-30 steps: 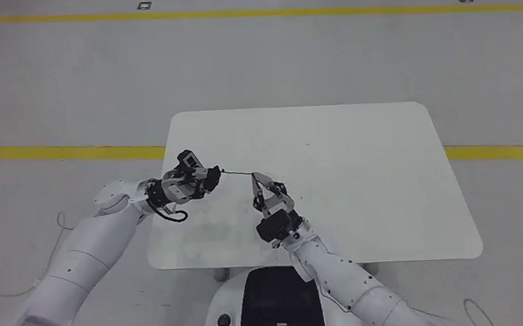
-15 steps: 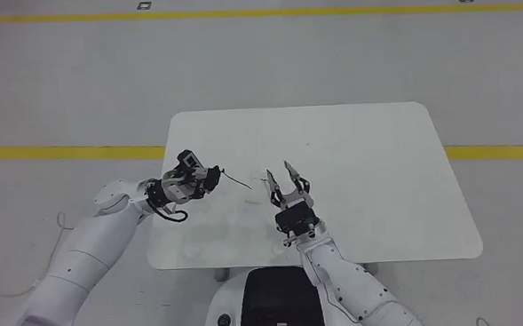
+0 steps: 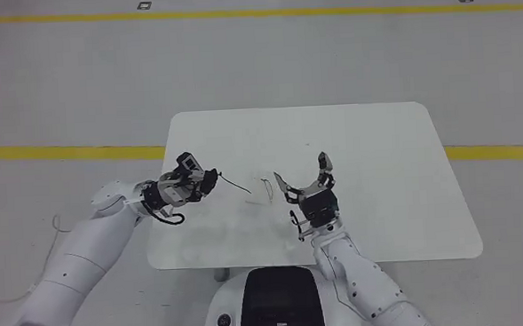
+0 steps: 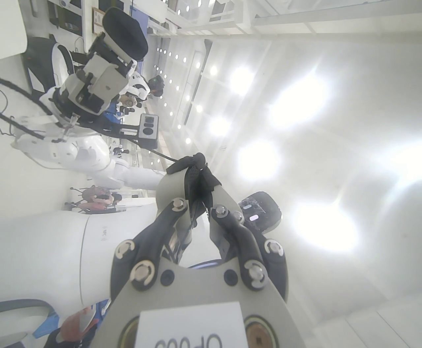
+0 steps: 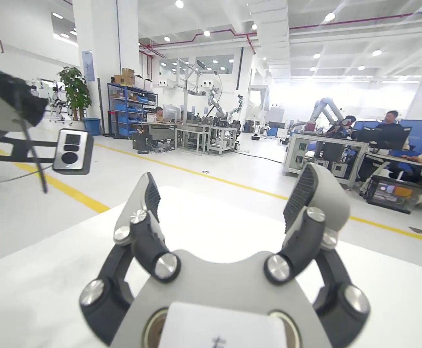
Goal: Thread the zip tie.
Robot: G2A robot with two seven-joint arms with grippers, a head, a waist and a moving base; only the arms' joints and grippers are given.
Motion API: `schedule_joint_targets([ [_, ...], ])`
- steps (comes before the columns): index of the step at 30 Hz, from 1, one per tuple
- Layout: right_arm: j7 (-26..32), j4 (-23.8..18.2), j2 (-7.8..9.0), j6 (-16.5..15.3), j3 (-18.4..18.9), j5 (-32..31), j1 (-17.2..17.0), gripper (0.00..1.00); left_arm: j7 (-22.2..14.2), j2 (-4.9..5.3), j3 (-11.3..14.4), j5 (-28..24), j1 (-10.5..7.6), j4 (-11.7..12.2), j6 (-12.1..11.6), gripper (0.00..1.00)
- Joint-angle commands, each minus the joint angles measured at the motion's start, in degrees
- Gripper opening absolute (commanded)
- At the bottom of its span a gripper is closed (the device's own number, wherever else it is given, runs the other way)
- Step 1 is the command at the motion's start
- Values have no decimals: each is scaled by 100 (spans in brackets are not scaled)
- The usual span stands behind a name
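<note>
The zip tie [image 3: 236,181] is a thin black strap that sticks out from my left gripper [image 3: 211,179] toward the table's middle, above the white table [image 3: 376,148]. In the left wrist view the left gripper [image 4: 197,179] is shut, with the zip tie [image 4: 192,194] pinched between its pads. My right gripper [image 3: 302,171] stands open to the right of the strap's free end, apart from it. In the right wrist view the right gripper [image 5: 230,194] holds nothing, and the zip tie [image 5: 34,158] hangs from the left gripper's fingers [image 5: 16,95].
The white table's near edge [image 3: 249,261] lies under the right forearm. A yellow floor line [image 3: 65,154] runs past the table's left and right sides. Desks, shelves and other robots stand far off in the room [image 5: 204,131].
My right gripper has opened, let go of the zip tie's free end and moved right, away from it. The left gripper has stayed put with the strap, whose free end now droops.
</note>
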Motion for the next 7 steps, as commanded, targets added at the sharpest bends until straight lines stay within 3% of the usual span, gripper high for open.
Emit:
schedule_joint_targets([
  [1,-38,-129,33,-90,189,86,-107,100,0,28,-54,21,54,-79,17,0],
  [7,-75,-368,91,-483,413,171,-277,100,0,57,-77,90,102,-309,104,0],
])
